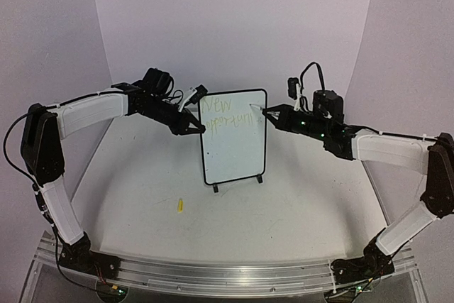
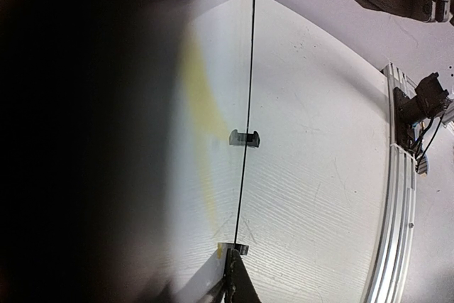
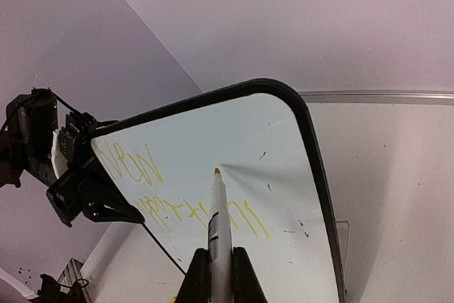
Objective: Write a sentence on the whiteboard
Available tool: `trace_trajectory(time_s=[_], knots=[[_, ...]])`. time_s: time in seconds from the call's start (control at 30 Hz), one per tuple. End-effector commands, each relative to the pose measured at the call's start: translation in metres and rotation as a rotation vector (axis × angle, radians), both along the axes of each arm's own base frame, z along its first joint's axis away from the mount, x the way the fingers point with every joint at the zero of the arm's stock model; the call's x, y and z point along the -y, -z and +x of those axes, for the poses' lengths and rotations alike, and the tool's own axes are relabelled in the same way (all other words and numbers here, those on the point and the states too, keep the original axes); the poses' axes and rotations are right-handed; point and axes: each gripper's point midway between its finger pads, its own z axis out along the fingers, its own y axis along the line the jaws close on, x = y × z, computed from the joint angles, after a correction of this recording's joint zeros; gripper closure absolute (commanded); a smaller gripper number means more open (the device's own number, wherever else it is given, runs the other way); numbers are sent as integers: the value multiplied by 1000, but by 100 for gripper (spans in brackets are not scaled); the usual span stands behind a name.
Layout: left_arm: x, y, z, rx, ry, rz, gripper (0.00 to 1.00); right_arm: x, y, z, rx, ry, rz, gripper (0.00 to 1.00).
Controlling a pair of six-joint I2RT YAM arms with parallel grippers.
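The whiteboard stands upright on two black feet at the table's middle. The sentence is two faint yellow lines across its top; it also shows in the right wrist view. My left gripper is shut on the board's left edge, which shows edge-on as a thin black line running up from its fingertips. My right gripper is shut on a white marker. The marker's yellow tip is at or just off the board face, right of the first line and above the second.
A small yellow cap lies on the table in front of the board, to the left. An aluminium rail runs along the near edge and also shows in the left wrist view. Purple backdrop walls close in behind and at the sides.
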Motion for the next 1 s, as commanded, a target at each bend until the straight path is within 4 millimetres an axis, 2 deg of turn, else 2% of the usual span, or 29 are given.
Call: trace_trajectory(time_s=[0.0,0.37,0.63,0.8,0.97], knots=[[-14,23,-1,-8,-33,110,100,-6,-12,7,40,-5,9,100],[-14,24,-1,-10,-33,111,100,2,2,14,4,65,1,100],[-14,25,-1,-13,-33,113,100,8,-18,-7,81,21,21,100],[-13,26,-1,-13,-33,114,100,16,3,-14,38,39,-15,100],[-13,26,-1,-14,-32,113,100,14,18,-10,5,43,-33,100]])
